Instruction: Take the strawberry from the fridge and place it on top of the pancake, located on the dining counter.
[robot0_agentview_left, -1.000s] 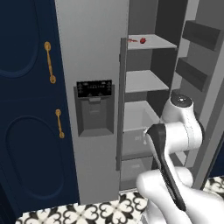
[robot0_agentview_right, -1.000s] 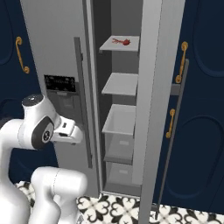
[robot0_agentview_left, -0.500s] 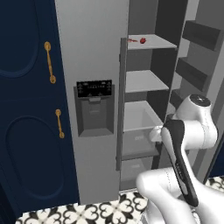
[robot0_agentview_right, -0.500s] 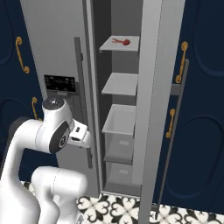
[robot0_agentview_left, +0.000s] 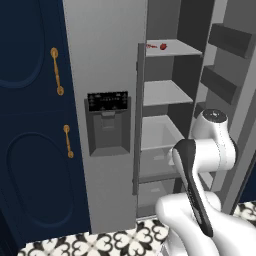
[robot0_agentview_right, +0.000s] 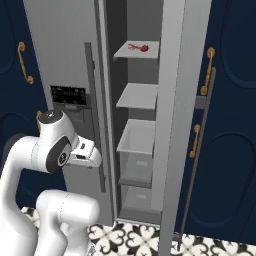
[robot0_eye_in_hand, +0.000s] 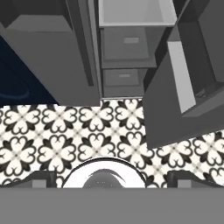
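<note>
**Sitting on the top fridge shelf: strawberry, untouched**

Strawberry (robot0_agentview_left: 163, 46) is sitting on the top shelf (robot0_agentview_left: 175, 48) of the open fridge (robot0_agentview_left: 107, 75), at roughly 1 o'clock in the left base view. In the right base view the same strawberry (robot0_agentview_right: 143, 48) is showing at 12 o'clock, with a small red smear just beside it at its 9 o'clock. Nothing is touching it.

Below it, one more light grey shelf is stepping down, then a clear drawer (robot0_agentview_right: 140, 145) and lower bins. The left fridge door is staying shut in frame, carrying the dark dispenser panel (robot0_agentview_left: 108, 102) and a long vertical handle (robot0_agentview_left: 138, 115). The right door (robot0_agentview_left: 227, 65) is swung open, its door bins facing the compartment.

Navy cabinets (robot0_agentview_left: 30, 125) with brass handles (robot0_agentview_left: 57, 71) are flanking the fridge on both sides. Patterned black-and-white floor tile (robot0_eye_in_hand: 87, 131) is running under it all.

Arm (robot0_agentview_left: 207, 150) is folded low, at 4 to 5 o'clock in the left base view, well below the strawberry's shelf. Gripper (robot0_eye_in_hand: 111, 181) is pointing down at the floor in front of the fridge base, fingertips (robot0_eye_in_hand: 41, 179) spread fully apart, holding nothing.
</note>
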